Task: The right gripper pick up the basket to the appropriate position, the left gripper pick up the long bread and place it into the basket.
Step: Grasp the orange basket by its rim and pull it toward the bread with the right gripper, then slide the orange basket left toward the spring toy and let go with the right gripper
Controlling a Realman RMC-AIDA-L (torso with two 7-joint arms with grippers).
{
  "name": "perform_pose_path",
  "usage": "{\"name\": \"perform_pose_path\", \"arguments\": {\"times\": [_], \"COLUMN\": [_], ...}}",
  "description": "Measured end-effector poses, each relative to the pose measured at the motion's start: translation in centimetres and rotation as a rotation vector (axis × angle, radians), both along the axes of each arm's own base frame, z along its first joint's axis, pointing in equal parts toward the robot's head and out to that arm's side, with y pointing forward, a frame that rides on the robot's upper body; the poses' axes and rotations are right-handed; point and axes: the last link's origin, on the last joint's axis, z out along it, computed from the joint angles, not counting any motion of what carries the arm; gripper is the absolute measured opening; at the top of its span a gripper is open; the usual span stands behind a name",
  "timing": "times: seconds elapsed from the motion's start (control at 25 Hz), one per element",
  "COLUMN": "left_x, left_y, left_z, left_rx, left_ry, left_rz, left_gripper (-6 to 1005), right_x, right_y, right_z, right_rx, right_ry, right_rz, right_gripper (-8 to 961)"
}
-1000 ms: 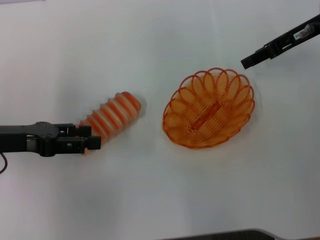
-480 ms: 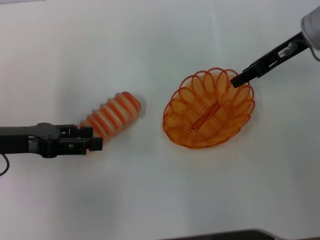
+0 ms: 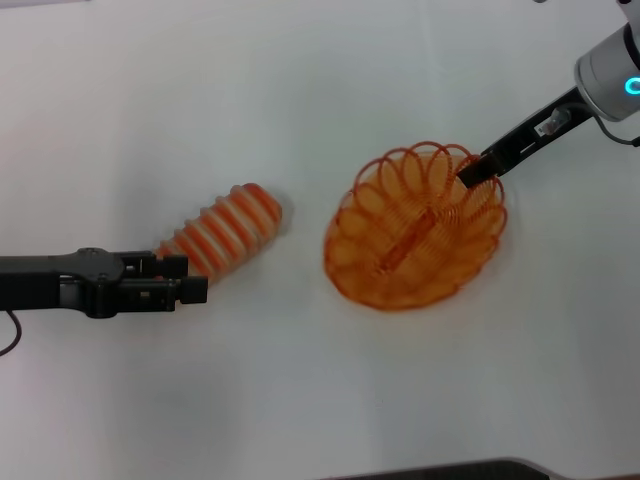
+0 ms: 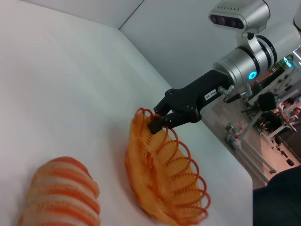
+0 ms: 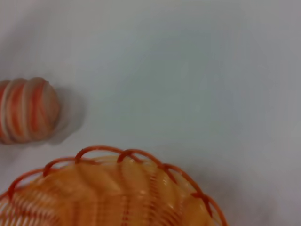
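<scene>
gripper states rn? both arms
Left end effector: beside the long bread's near end, holding nothing; open.
Right end effector: closing on the basket rim, basket tilted.

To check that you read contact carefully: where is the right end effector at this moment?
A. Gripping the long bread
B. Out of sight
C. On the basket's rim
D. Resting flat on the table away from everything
C: the right end effector is closing on the looped rim of the basket, which tilts up at the opposite side.

You have one basket (image 3: 415, 235), one long bread (image 3: 222, 232) (striped), and two grippers: left gripper (image 3: 190, 288), right gripper (image 3: 470, 172).
</scene>
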Motion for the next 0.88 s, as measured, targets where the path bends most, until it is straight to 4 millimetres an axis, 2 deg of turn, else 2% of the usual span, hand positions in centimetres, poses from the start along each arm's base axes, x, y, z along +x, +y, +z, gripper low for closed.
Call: {"name": "perform_pose_path", "arguments": {"times": [0.12,0.2,0.48,0.64,0.72,0.88], "left_x": [0.0,0.0,0.1,0.4,0.6,1.0], "left_y": [0.0,-0.1,0.1,0.5,0.8,1.3], "left_z": [-0.1,-0.1,0.0,0.4,0.5,0.5], "left_rx": [-0.001,-0.001,0.001,0.001,0.000,0.008], "left_ry": [-0.001,-0.001,0.001,0.004,0.005,0.011], "left_rz": [0.001,0.001,-0.005,-0.020,-0.029,-0.045], "left_gripper": [752,752,753,754,754,754], "right_x": [0.0,0.0,0.3,1.9,3.3,4.4], "right_y": [0.0,-0.1,-0.5,-1.2,-2.1,-3.3], "right_z": [0.0,0.0,1.1,1.8,1.8,1.5], "right_rx": [0.003,0.002,0.078,0.183,0.254,0.328], "right_ry": [0.005,0.010,0.185,0.311,0.382,0.498], "right_rz": [0.001,0.000,-0.078,-0.205,-0.302,-0.419], "right_gripper": [247,100,98,96,96,95]}}
